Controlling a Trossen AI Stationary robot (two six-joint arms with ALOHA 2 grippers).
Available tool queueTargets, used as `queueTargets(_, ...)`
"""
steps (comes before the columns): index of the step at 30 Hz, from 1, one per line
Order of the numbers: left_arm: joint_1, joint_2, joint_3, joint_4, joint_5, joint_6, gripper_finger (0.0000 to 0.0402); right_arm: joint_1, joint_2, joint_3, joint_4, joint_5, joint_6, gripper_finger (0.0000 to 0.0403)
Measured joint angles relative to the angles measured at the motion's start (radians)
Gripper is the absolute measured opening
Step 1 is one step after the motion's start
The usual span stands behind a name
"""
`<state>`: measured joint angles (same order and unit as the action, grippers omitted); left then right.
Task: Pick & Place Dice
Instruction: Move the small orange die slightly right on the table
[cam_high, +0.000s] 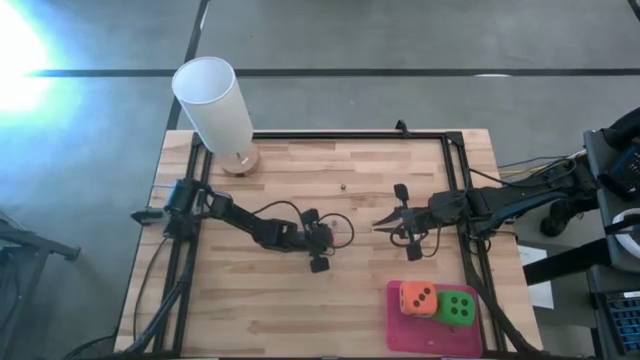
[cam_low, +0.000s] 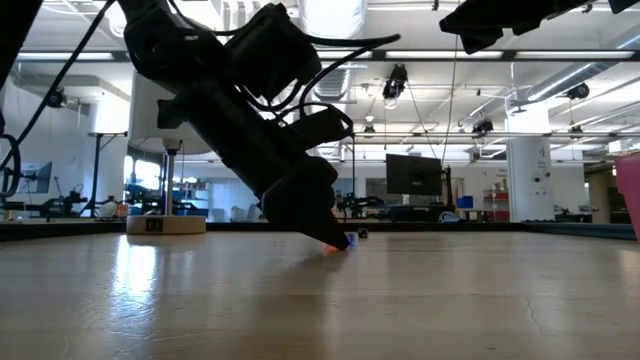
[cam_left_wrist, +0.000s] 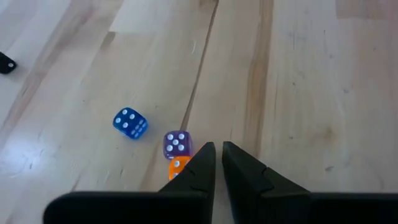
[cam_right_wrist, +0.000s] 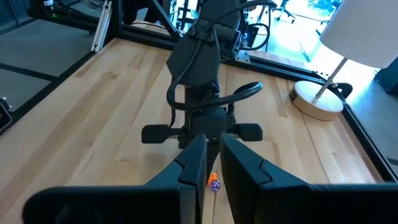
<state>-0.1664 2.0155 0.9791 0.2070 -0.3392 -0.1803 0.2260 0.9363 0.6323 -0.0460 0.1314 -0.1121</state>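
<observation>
**Left end effector down at the small dice cluster, mid-desk**

Wooden butcher-block desk (cam_high: 300, 300) in a black frame, grey floor around it, open lab behind. White-shaded lamp (cam_high: 215, 105) on a round base at the far left corner.

Two sets of dice here:
- Big soft ones: orange die (cam_high: 417, 298) and green die (cam_high: 458, 308) sit side by side, touching, on the pink mat (cam_high: 400, 330) at the near right corner. Only these two show there.
- Tiny hard ones mid-desk: blue die (cam_left_wrist: 130, 123), purple die (cam_left_wrist: 177, 144), small orange die (cam_left_wrist: 179, 167). Purple and small orange are touching; blue sits near but apart.

Left end effector (cam_left_wrist: 219, 152): fingers nearly closed, thin gap, nothing between them. The tips are low at the desk, and the small orange die lies just beside one fingertip, outside the gap, with purple just past it. My read: a grasp needs the fingers opened and shifted sideways toward that die first.

Right end effector (cam_right_wrist: 212, 149): closed, empty, hovering mid-desk facing the left arm, well apart from the mat. The left arm is clearly nearer the small dice.
</observation>
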Motion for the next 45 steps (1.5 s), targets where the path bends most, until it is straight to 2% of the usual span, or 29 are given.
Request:
queueTargets(10, -0.014, -0.1, -0.003, -0.162, -0.005, -0.012, 0.0036, 0.0, 0.0, 0.0, -0.003, 0.0, 0.0, 0.0043)
queueTargets(17, -0.013, -0.088, -0.006, -0.215, -0.018, -0.051, 0.0036, 0.0, 0.0, 0.0, -0.004, 0.0, -0.003, 0.0043)
queueTargets(23, -0.007, -0.087, -0.036, -0.155, -0.054, -0.056, 0.0036, 0.0, 0.0, 0.0, -0.003, 0.0, -0.004, 0.0043)
queueTargets(45, 0.042, 0.059, -0.007, 0.172, -0.051, 0.025, 0.0035, 0.0, 0.0, 0.0, 0.0, 0.0, -0.001, 0.0043)
